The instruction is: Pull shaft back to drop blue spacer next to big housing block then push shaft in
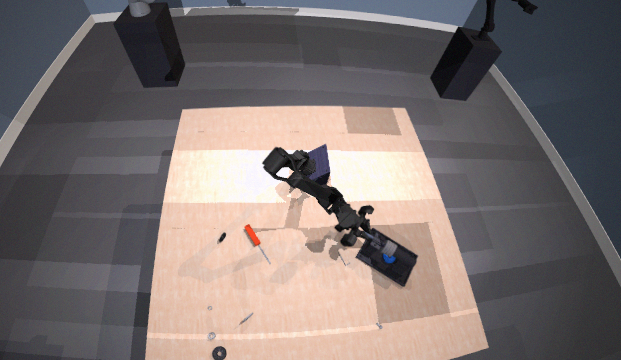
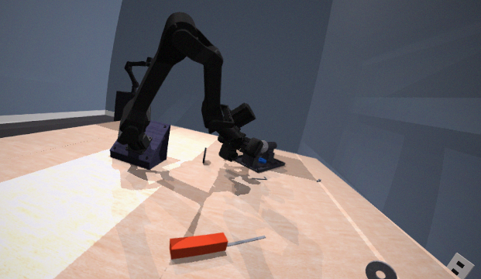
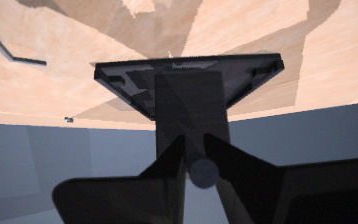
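Observation:
My gripper (image 1: 365,233) (image 3: 194,139) is shut on the shaft (image 3: 203,173), whose round end shows between the fingers in the wrist view. The shaft runs into the dark fixture, whose base plate (image 1: 381,273) (image 2: 273,167) (image 3: 130,62) lies on the table. Pale grey spacers (image 1: 389,247) (image 2: 264,146) sit around the shaft. The blue spacer (image 1: 388,259) (image 2: 262,160) appears off the shaft, low beside it over the base plate. A dark upright block (image 3: 192,100) stands beyond the fingers and hides the spacers in the wrist view. How deep the shaft sits in the housing cannot be told.
A hex key (image 1: 344,259) (image 2: 259,178) (image 3: 12,59) lies near the fixture. A red screwdriver (image 1: 252,235) (image 2: 198,246) lies farther off. A small screw (image 1: 379,326) (image 2: 318,180) (image 3: 69,119) and a dark washer (image 1: 214,353) lie on the table.

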